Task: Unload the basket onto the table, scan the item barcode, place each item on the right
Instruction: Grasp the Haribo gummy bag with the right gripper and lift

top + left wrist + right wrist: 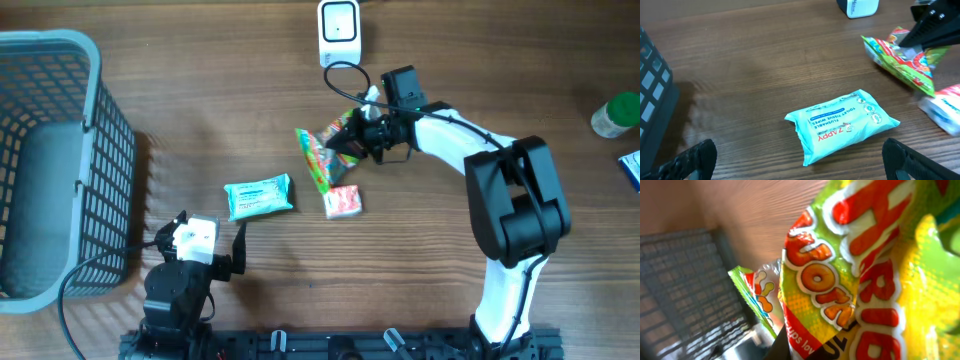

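Observation:
My right gripper point(352, 138) is shut on a green and red candy bag point(320, 155), holding it just above the table below the white scanner point(339, 30). In the right wrist view the bag point(860, 270) fills the right part of the frame, and one dark finger point(787, 347) shows at its lower edge. No barcode is visible on it. The left wrist view shows the same bag point(900, 60) at the far right. My left gripper point(800, 160) stands open and empty near the table's front, its fingers point(692, 160) spread wide just short of a teal wipes pack point(842, 125).
A grey basket point(110, 130) stands at the left edge. A small red and white pack point(343, 201) lies beside the teal pack point(259, 196). A green-capped bottle point(615, 115) and a blue item point(630, 168) sit at the far right.

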Controlling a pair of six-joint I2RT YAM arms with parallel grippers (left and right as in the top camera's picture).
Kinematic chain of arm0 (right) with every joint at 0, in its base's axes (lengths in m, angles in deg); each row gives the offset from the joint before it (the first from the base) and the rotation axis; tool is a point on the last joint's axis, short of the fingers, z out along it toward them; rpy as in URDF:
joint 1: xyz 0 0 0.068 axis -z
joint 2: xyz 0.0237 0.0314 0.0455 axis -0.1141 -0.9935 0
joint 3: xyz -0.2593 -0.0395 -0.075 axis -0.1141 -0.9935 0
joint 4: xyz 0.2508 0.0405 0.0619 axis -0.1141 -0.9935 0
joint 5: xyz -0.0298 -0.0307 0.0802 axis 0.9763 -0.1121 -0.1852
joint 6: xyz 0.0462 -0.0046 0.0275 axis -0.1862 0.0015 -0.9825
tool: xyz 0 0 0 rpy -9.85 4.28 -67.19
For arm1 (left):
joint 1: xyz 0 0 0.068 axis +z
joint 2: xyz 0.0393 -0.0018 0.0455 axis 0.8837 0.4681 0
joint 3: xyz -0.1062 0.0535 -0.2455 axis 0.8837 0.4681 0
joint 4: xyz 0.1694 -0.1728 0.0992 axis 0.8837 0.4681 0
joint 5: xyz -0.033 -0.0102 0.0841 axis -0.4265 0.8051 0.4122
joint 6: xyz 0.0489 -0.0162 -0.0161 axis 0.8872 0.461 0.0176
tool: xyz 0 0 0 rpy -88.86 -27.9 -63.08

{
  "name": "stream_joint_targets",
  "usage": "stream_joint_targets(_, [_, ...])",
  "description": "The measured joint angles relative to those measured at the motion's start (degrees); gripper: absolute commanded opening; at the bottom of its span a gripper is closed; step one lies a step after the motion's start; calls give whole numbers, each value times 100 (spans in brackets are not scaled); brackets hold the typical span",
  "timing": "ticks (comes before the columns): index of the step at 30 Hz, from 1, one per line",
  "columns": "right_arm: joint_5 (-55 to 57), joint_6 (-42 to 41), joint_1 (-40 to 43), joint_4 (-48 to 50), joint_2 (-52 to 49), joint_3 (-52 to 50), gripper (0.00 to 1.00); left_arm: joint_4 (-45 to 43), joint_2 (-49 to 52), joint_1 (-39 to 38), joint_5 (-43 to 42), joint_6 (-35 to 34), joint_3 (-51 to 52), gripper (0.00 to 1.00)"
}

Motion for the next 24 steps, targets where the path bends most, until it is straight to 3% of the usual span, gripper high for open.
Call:
stream_joint_targets(3, [1099, 562, 90, -1158, 522, 87, 5, 0, 0, 0, 2, 0, 0, 100])
stream_joint_targets(4, [1480, 636, 101, -1432, 750, 101, 11, 2, 0, 0, 0, 0, 0, 100])
stream_joint_targets(5, [2039, 723, 111, -1753, 1082, 111, 81, 2, 0, 0, 2, 0, 0, 100])
stream_joint_targets(6, [2507, 793, 122, -2006, 1346, 129, 100, 0, 0, 0, 0, 0, 0, 100])
stream_joint_targets(12, [3014, 811, 146, -1937, 1504, 177, 100, 0, 0, 0, 2, 0, 0, 100])
stream_joint_targets(14, [3202, 74, 144, -2114, 1504, 177, 100, 0, 0, 0, 2, 0, 0, 100])
stream_joint_targets(18, [3960, -2214, 136, -2612, 1502, 181, 100, 0, 0, 0, 2, 0, 0, 100])
stream_joint_targets(20, [4214, -2879, 131, -2570, 1375, 186, 100, 0, 0, 0, 0, 0, 0, 100])
stream_joint_targets(24, [4312, -3276, 131, -2061, 721, 188, 96, 0, 0, 0, 2, 0, 0, 100])
